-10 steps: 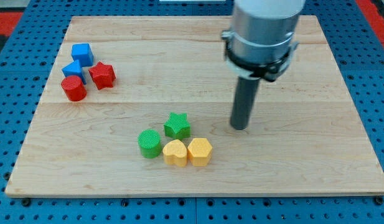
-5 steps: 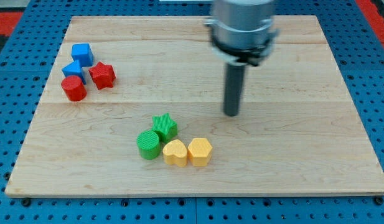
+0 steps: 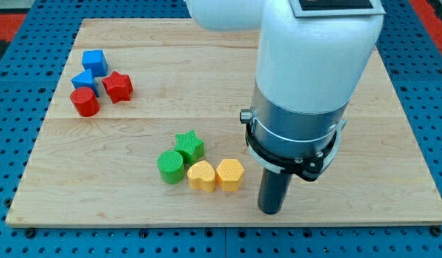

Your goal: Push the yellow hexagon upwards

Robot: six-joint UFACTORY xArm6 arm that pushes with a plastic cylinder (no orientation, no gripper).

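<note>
The yellow hexagon (image 3: 230,174) lies near the view's bottom middle of the wooden board (image 3: 170,79). A yellow heart (image 3: 201,175) touches its left side. My tip (image 3: 270,211) rests on the board just to the right of and below the hexagon, a short gap away. The arm's white and grey body fills the view's right above the rod.
A green cylinder (image 3: 171,166) and a green star (image 3: 189,146) sit left of the yellow heart. At the view's upper left are two blue blocks (image 3: 94,62) (image 3: 84,79), a red star (image 3: 117,87) and a red cylinder (image 3: 84,102). The board's bottom edge is close below my tip.
My tip moved from the board's middle, above and right of the yellow blocks, down to the hexagon's lower right. Earlier the green star slid left, towards the green cylinder.
</note>
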